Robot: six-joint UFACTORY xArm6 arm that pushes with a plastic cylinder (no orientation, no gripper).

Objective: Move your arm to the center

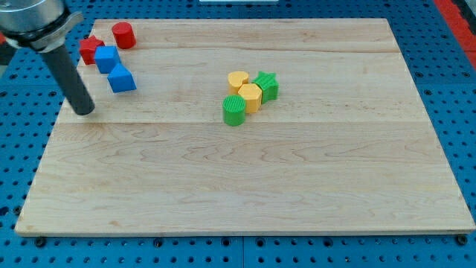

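Rod's tip (pixel 85 112) rests on the wooden tabletop (pixel 245 186) near the view's left edge, in the upper half. The arm carries no claw, only the dark rod, so there is nothing to open or close. Rod leans up toward the view's top left, where its mount is cut off by the frame.

Nearest blocks: a blue cluster just to the view's right and above the tip. Blue wedge-like block (pixel 121 78) sits closest, apart from the tip. Blue cube (pixel 107 58) touches or nearly touches it on the upper-left side. Red block (pixel 91 48), shape unclear, is partly hidden behind the blue cube. Red cylinder (pixel 123 35) stands just beside these, nearest the view's top.

Around the board's middle, well apart from the tip: four blocks bunched together. Green cylinder (pixel 233 110) lowest; yellow hexagonal block (pixel 251 97) against it; yellow block (pixel 237 80), rounded shape, above; green star-like block (pixel 266 85) on the view's right of the pair.

Blue pegboard (pixel 446 89) surrounds the tabletop.
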